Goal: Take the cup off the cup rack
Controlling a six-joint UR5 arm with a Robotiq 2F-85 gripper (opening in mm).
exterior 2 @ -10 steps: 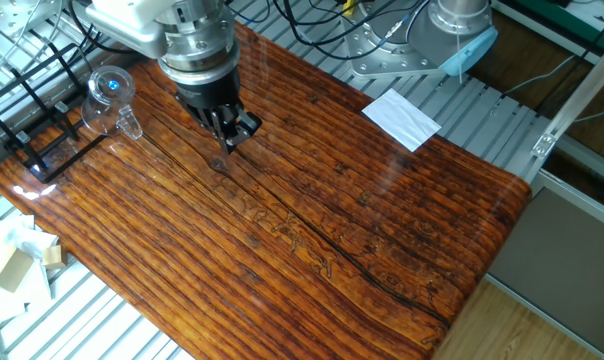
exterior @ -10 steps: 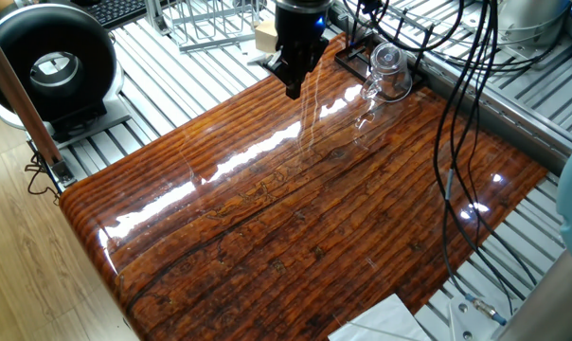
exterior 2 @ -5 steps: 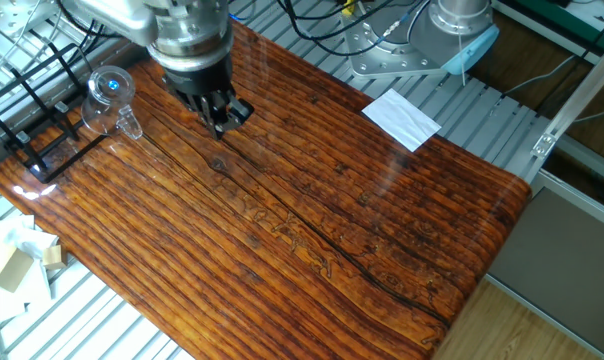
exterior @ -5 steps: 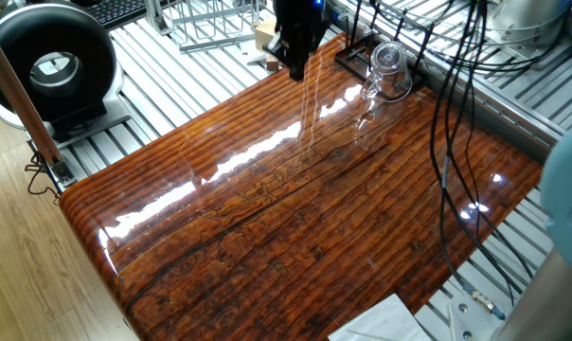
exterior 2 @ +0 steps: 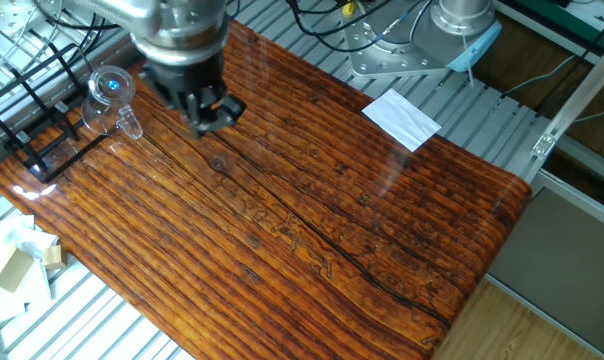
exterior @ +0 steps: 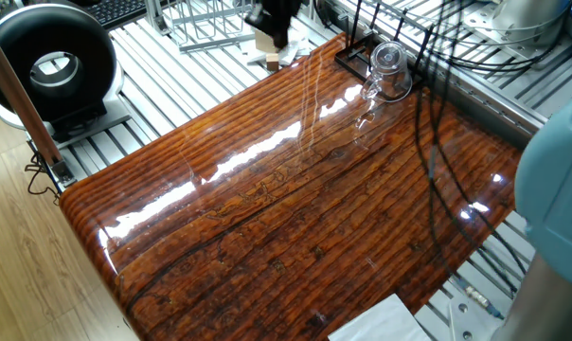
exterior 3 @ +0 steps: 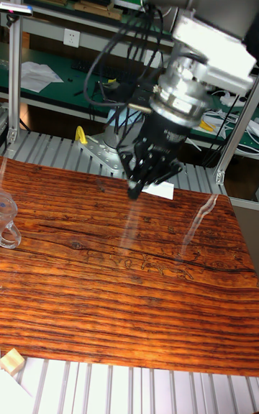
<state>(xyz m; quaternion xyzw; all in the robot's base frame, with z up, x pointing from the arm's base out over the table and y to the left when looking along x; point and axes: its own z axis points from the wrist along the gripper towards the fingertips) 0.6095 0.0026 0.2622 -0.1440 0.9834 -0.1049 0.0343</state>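
You are looking at the gripper [exterior 2: 210, 108] hanging above the desk [exterior 2: 312, 220], near the end where the cup [exterior 2: 110, 97] is sitting. Its fingers are blurred in both side views; in the tall view they are appearing drawn together at the tip [exterior 3: 135, 191], with nothing between them, though you cannot tell this for certain. The cup is resting at the corner of the desk, mouth facing down and its handle [exterior 2: 131, 125] pointing along the wood. The cup rack [exterior 2: 37, 120] is standing just beside it at the desk's edge, its black rods rising behind the glass; whether the cup is touching the rack cannot be told from these views. The gripper and the cup are near each other but apart. A white sheet of paper [exterior 2: 402, 118] is lying at the opposite long edge. A small wooden block [exterior 3: 11, 361] is sitting just off the desk's edge.
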